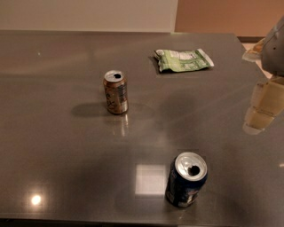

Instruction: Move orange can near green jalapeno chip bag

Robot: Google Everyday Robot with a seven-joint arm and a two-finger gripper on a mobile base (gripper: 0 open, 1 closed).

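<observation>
The orange can (pixel 116 92) stands upright on the grey table (pixel 53 133), left of centre, its silver top with a dark opening facing up. The green jalapeno chip bag (pixel 183 60) lies flat at the back, right of centre, well apart from the can. My gripper (pixel 262 108) is at the right edge of the view, above the table, far to the right of the orange can and to the right of and nearer than the bag. It holds nothing that I can see.
A dark blue can (pixel 186 179) stands upright near the table's front edge, right of centre. The table's far edge meets a pale wall (pixel 88 13) and a tan wall (pixel 222 15). Bright light reflections lie on the front of the table.
</observation>
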